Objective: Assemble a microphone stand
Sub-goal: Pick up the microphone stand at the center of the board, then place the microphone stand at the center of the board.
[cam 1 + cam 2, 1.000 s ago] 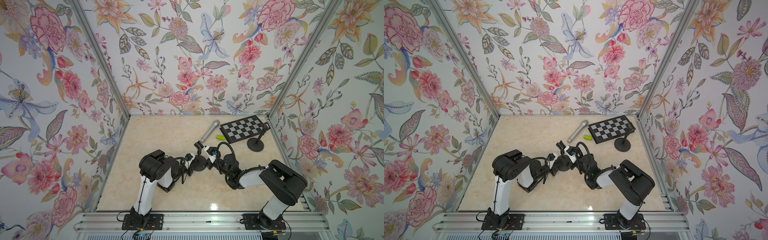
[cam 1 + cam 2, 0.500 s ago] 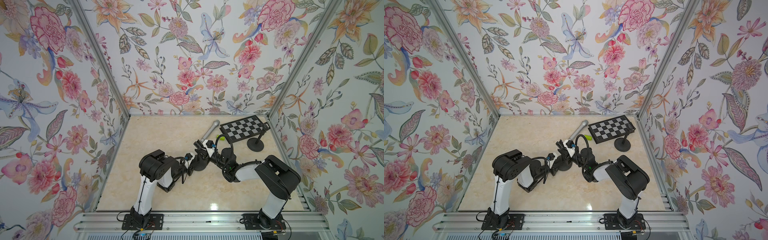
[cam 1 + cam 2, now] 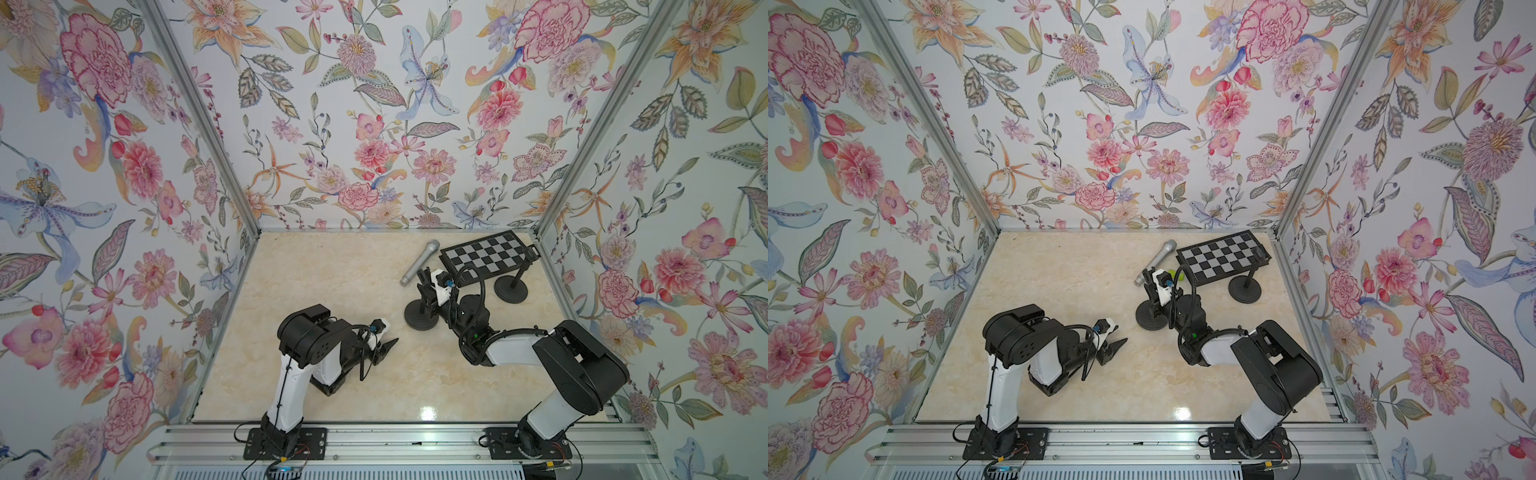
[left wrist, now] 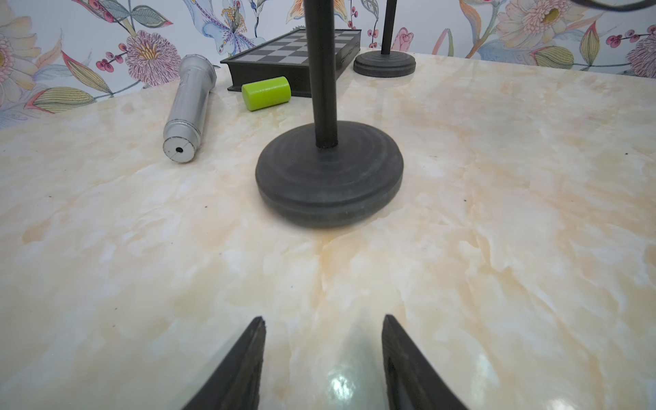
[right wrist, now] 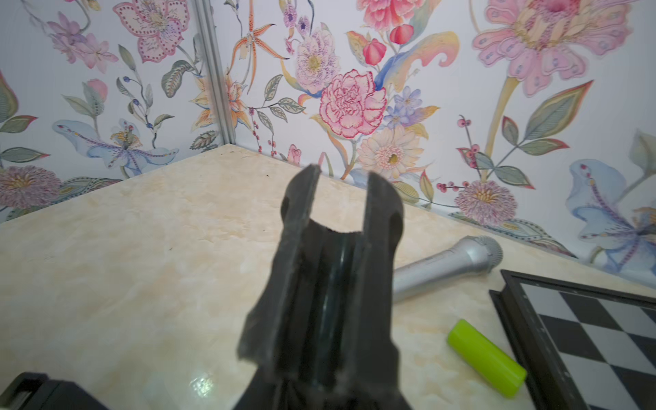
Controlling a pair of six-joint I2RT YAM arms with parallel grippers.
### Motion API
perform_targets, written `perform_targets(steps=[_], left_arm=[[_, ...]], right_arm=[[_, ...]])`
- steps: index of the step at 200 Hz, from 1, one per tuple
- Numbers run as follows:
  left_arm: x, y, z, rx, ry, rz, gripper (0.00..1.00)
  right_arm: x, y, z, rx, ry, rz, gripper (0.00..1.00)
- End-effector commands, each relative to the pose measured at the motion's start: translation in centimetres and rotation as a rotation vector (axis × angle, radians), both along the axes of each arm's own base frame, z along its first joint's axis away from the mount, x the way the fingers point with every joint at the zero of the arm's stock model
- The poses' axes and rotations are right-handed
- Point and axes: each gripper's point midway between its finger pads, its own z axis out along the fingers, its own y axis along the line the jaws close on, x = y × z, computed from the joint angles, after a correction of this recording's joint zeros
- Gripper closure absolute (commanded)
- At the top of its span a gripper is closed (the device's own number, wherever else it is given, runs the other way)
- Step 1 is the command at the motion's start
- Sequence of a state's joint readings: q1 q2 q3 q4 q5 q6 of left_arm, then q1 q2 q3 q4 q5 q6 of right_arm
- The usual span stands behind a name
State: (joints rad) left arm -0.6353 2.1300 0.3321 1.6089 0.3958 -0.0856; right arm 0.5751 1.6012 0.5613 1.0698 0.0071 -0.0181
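Observation:
A black stand with a round base [image 3: 419, 318] [image 4: 330, 174] and an upright pole [image 4: 321, 71] stands mid-table. My right gripper [image 3: 428, 286] [image 5: 330, 355] is shut on the black forked microphone clip [image 5: 337, 227] at the pole's top; the clip hides the jaws. The silver microphone [image 3: 419, 262] [image 5: 447, 266] lies just beyond the stand. My left gripper [image 3: 392, 343] [image 4: 323, 317] is open and empty, low over the table, a short way in front of the base.
A green cylinder [image 4: 266, 93] [image 5: 486, 356] lies between the microphone and a black chessboard box [image 3: 486, 257]. A second stand with a round base [image 3: 511, 289] stands at the board's near right. Walls close in the back and both sides.
My left gripper has opened and drawn back from the stand towards its own arm. The right gripper has shut on the clip and shifted with the stand towards the back right.

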Motion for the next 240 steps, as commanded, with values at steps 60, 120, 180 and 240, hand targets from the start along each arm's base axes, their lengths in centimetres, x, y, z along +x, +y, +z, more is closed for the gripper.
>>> perform_targets(steps=[60, 120, 180, 240], left_arm=[[0.0, 0.0, 3.3, -0.067, -0.170, -0.001, 0.47], [0.6, 1.1, 4.9, -0.080, -0.197, 0.080, 0.45], [1.2, 3.0, 8.1, -0.132, -0.234, 0.196, 0.41], [2.9, 5.1, 10.3, -0.093, -0.183, 0.340, 0.40]], right_arm=[[5.2, -14.2, 3.6, 0.044, -0.034, -0.356, 0.98], [7.2, -15.6, 1.9, 0.038, -0.039, -0.373, 0.84], [4.2, -15.8, 0.4, 0.059, 0.092, -0.361, 0.36], [-2.9, -17.0, -1.9, -0.060, 0.206, -0.343, 0.00]])
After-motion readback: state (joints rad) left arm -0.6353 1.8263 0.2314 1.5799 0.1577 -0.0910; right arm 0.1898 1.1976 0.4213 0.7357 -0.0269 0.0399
